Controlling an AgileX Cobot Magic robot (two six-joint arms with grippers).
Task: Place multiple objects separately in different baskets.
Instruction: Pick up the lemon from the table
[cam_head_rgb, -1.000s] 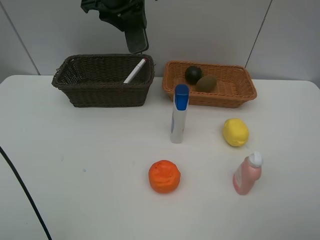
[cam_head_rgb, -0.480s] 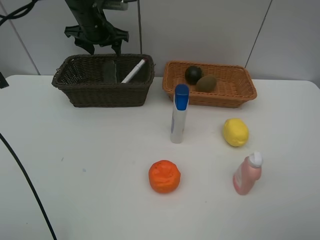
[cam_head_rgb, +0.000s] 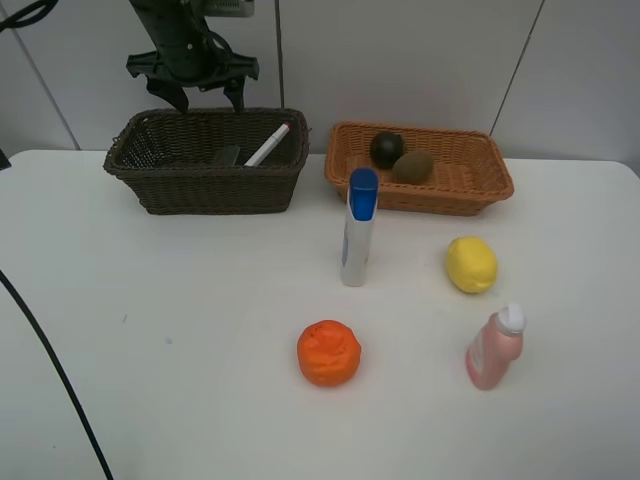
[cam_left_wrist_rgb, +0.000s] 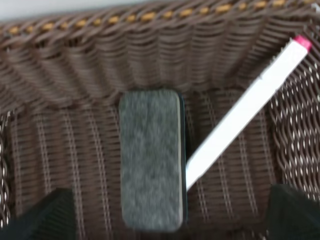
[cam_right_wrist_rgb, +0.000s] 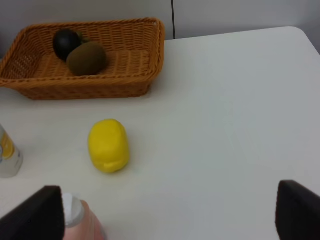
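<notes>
the left gripper (cam_head_rgb: 208, 100) hangs above the back rim of the dark basket (cam_head_rgb: 205, 190), its fingers spread wide with nothing between them. inside this basket the eraser (cam_left_wrist_rgb: 150, 160) lies flat on the woven floor, grey felt face up. just beside it the marker (cam_left_wrist_rgb: 245, 115) slants across the basket, red tip raised against the right-hand wall; its lower end seems to touch the eraser's edge, though the wrist view is soft there.

on the white table (cam_head_rgb: 150, 330), in front and toward the middle, the orange (cam_head_rgb: 328, 352) sits alone. behind it the tube (cam_head_rgb: 357, 235) stands upright, blue cap on top, just in front of the gap between the two baskets. the tan basket (cam_head_rgb: 450, 195) holds the mangosteen (cam_head_rgb: 386, 149) and the kiwi (cam_head_rgb: 412, 167), touching each other at its left end. the lemon (cam_head_rgb: 470, 264) rests on the table in front of that basket, and the bottle (cam_head_rgb: 493, 350) stands nearer the front edge, leaning a little, white cap up.

the right gripper (cam_right_wrist_rgb: 167, 215) shows only in its own wrist view, fingers far apart and empty, above the table by the bottle.
</notes>
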